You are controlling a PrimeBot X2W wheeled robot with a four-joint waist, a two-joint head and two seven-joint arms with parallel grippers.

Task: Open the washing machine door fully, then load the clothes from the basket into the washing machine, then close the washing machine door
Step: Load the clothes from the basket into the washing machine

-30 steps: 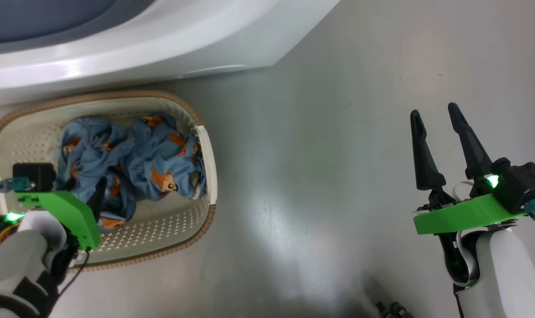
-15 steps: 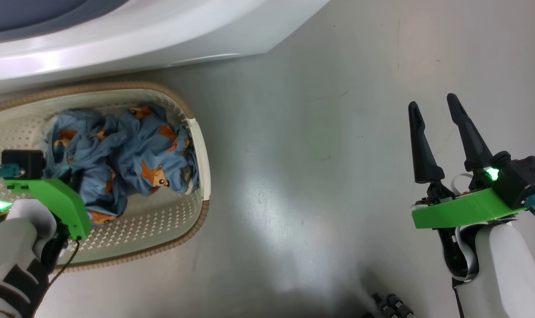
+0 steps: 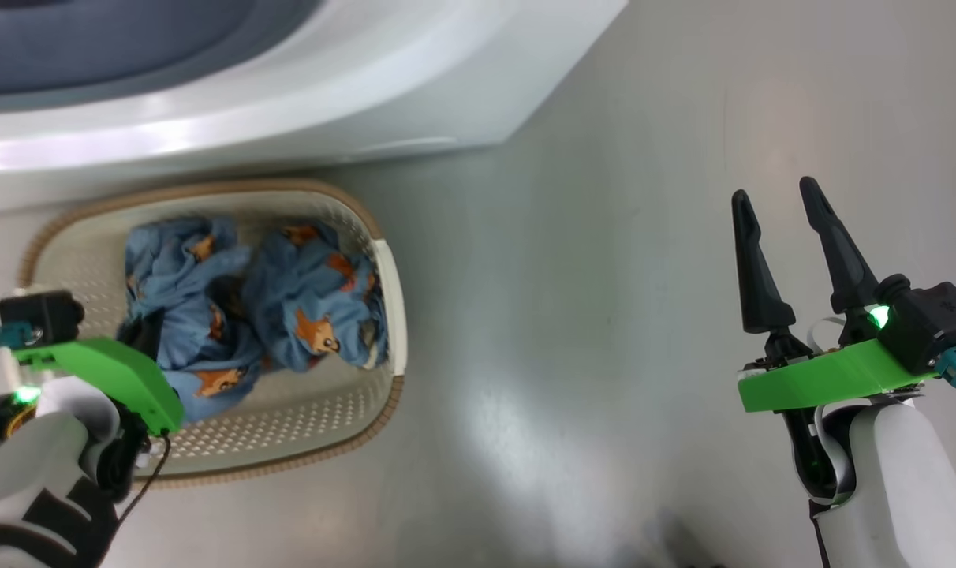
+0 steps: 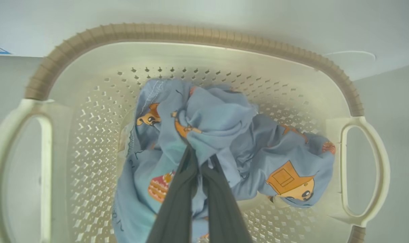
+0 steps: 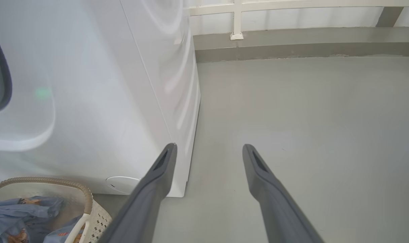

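Note:
The cream basket (image 3: 391, 300) with a brown rim stands on the floor against the white washing machine (image 3: 304, 102). Inside it lie the light blue clothes (image 3: 304, 308) with orange animal prints. My left gripper (image 3: 148, 339) reaches down into the basket. In the left wrist view its two dark fingers (image 4: 181, 189) are shut on a raised fold of the clothes (image 4: 218, 118), inside the basket (image 4: 191, 33). My right gripper (image 3: 778, 197) hangs open over bare floor at the right, holding nothing. The washing machine door is partly in view.
The right wrist view has the open right gripper (image 5: 208, 148) beside the washing machine's front corner (image 5: 177, 128), with the basket (image 5: 86, 199) at the lower left. Grey floor (image 5: 309, 118) runs to a wall with white rails (image 5: 236, 20).
My left gripper has gone from open to shut on the clothes in the basket. The head camera has shifted slightly. The right arm has stayed in place.

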